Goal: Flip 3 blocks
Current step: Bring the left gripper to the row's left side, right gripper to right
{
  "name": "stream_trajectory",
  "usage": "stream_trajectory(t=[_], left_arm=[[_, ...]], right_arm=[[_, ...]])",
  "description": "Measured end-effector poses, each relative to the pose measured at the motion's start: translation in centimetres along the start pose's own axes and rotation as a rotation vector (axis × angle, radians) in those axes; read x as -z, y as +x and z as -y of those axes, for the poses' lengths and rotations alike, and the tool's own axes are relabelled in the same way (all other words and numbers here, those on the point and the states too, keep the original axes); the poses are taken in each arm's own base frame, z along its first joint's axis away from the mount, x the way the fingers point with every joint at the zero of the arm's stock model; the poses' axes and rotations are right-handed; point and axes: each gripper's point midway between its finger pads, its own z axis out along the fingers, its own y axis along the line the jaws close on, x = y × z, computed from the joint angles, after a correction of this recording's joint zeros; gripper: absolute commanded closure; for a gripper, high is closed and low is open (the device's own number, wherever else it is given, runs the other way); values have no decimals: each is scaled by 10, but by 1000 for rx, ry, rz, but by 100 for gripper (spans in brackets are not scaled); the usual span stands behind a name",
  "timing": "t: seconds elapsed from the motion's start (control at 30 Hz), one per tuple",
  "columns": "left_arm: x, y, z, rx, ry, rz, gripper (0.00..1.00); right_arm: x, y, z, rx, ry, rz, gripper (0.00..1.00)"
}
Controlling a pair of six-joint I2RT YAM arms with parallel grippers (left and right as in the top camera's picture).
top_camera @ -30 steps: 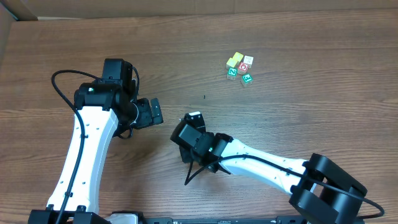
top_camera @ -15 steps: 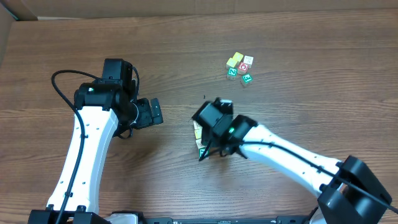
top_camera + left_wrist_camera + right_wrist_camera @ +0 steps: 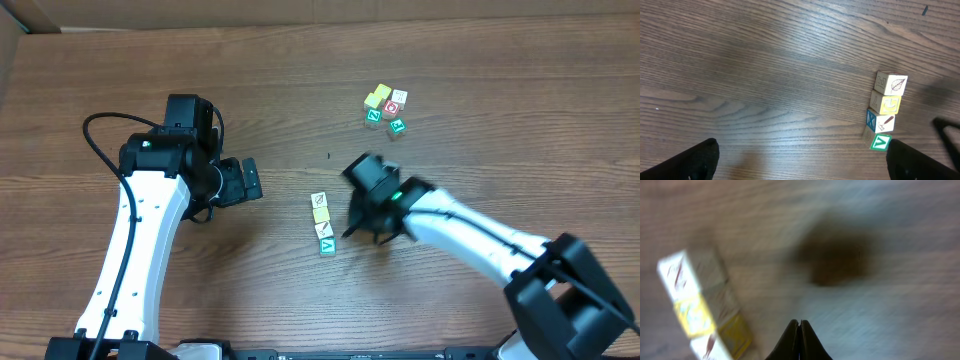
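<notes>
Several small alphabet blocks [image 3: 321,214] lie in a short line at the table's middle. In the left wrist view the line [image 3: 885,104] shows a leaf face, a yellow face, a blue X with a pencil picture, and a green V [image 3: 880,143] at the near end. My right gripper [image 3: 346,234] is shut and empty, its tip just right of the line and apart from it. The right wrist view is blurred, with the shut tips [image 3: 800,326] over bare wood and the blocks [image 3: 695,305] to the left. My left gripper [image 3: 243,181] stays open well left of the blocks, fingers [image 3: 695,160] spread wide.
A second cluster of cubes [image 3: 378,97] sits at the back right, among them a red-faced cube [image 3: 392,107] and two green ones [image 3: 397,126]. A cardboard wall [image 3: 20,15] borders the back left corner.
My right arm has swung from left of centre to the right, passing over the line of blocks and uncovering it. The left arm has not moved.
</notes>
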Motion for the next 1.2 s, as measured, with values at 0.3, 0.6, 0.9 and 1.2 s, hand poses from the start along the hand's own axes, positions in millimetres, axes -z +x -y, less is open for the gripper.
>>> stream_trajectory(t=[0.3, 0.6, 0.9, 1.2], left_arm=[[2, -33, 14, -14, 58, 132, 51], [-23, 18, 34, -68, 116, -49, 95], [-95, 89, 47, -153, 108, -178, 96], [-116, 94, 79, -157, 191, -130, 96]], right_arm=[[10, -32, 23, -48, -222, -151, 95], [15, -18, 5, 10, -302, -208, 95], [14, -16, -2, 25, -310, -200, 95], [6, 4, -18, 69, -244, -175, 95]])
